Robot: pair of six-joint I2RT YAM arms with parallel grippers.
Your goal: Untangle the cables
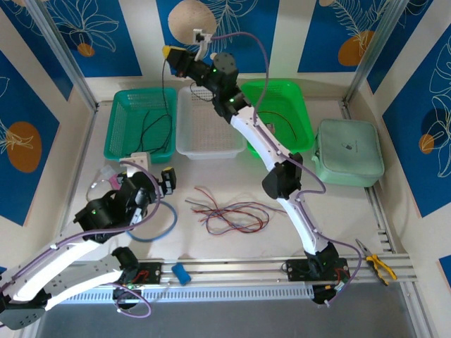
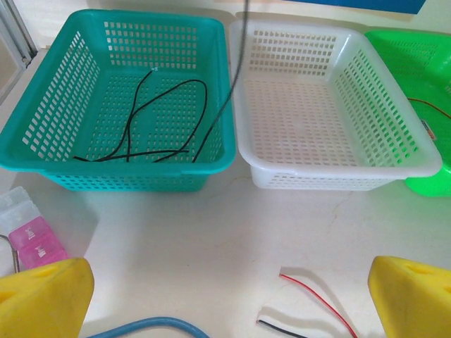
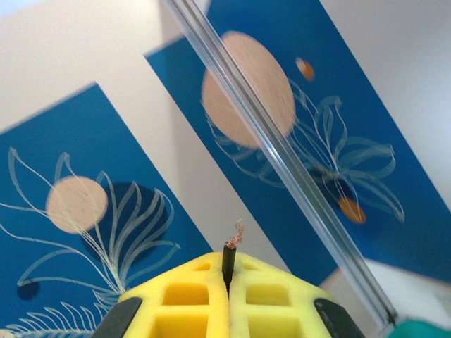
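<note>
Cables [image 1: 229, 215] sprawl on white table [image 1: 338, 218] amid blue walls [image 1: 91, 21].

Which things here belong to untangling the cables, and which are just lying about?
Job: cable tangle; black cable in teal basket; gripped black cable; probably white basket and green basket.
Lying about: pliers; green case; pill box; blue hose.
</note>
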